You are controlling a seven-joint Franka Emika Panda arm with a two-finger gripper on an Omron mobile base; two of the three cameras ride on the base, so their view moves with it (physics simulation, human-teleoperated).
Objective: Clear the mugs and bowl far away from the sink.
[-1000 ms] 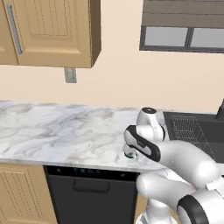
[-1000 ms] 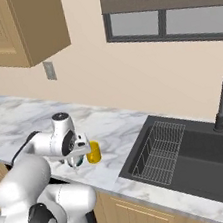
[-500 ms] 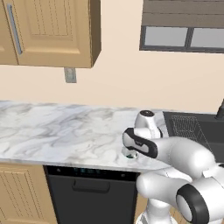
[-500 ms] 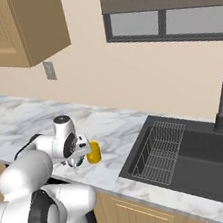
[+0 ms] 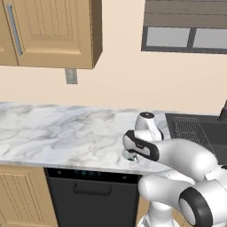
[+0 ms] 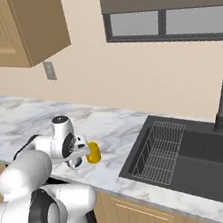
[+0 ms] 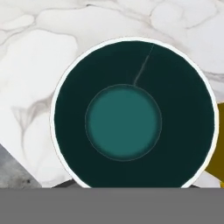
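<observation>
A: How much room is there on the tabletop (image 5: 53,133)?

B: Plenty to the left: the marble runs bare that way. The sink (image 6: 200,151) with its wire rack (image 6: 157,152) is set in on the right, and the faucet (image 6: 222,103) stands at its back.

A: And the teal mug (image 7: 133,113)?

B: It stands upright near the front edge of the tabletop, mouth up, above the dishwasher (image 5: 91,197). Its axis runs straight up into the hand camera, so the rim reads as a full circle with the teal floor in the middle. No handle can be made out.

A: Where is the hand (image 5: 130,155)?

B: Directly over that mug, low on it. The yellow mug (image 6: 93,152) sits just beside it, on the sink side.

A: Fingers apart or clamped?

B: I cannot tell; they are hidden.
</observation>
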